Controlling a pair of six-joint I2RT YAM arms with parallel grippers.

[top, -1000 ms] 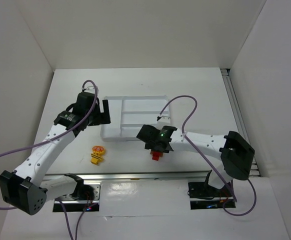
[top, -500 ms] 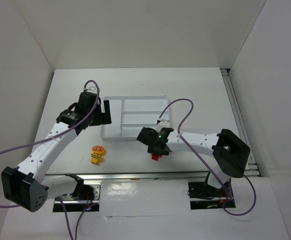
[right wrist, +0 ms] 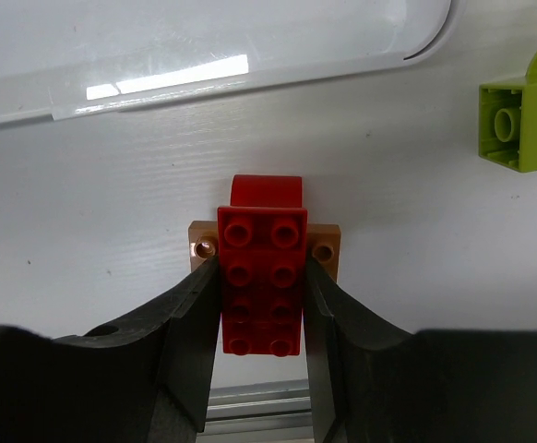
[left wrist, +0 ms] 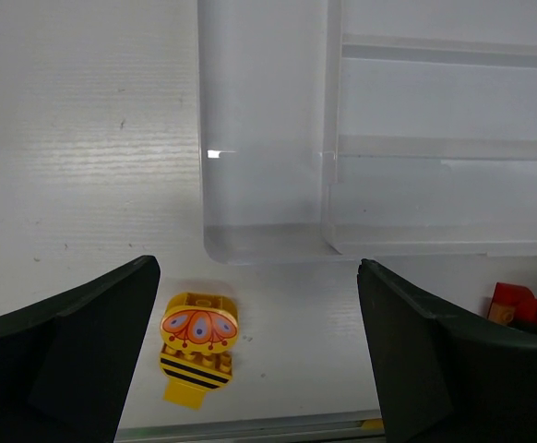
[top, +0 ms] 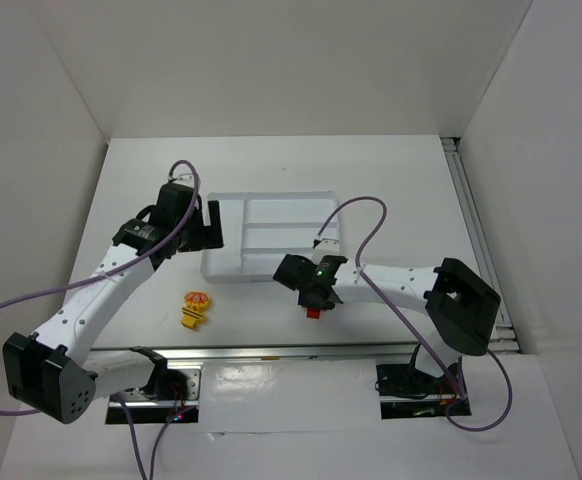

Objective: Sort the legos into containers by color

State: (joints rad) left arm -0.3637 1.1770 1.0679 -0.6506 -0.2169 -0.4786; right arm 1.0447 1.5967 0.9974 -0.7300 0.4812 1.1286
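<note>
My right gripper (right wrist: 261, 269) is shut on a red brick (right wrist: 261, 277) that sits on a brownish-orange plate (right wrist: 326, 247), just in front of the white tray (right wrist: 204, 65). In the top view this gripper (top: 314, 303) is low over the red brick (top: 313, 313). A lime green brick (right wrist: 524, 125) lies to the right. My left gripper (top: 211, 225) is open and empty, above the tray's (top: 261, 215) left end. In the left wrist view a yellow-orange brick (left wrist: 197, 346) with a striped print lies in front of the tray (left wrist: 331, 166). It also shows in the top view (top: 196, 308).
The tray's compartments look empty in the left wrist view. A metal rail (top: 271, 352) runs along the table's near edge, close to the red brick. White walls enclose the table on the left, back and right.
My right arm drew in and settled lower over the red brick. My left gripper barely moved. The bricks have not moved, except that the red one has turned slightly in my grip.
</note>
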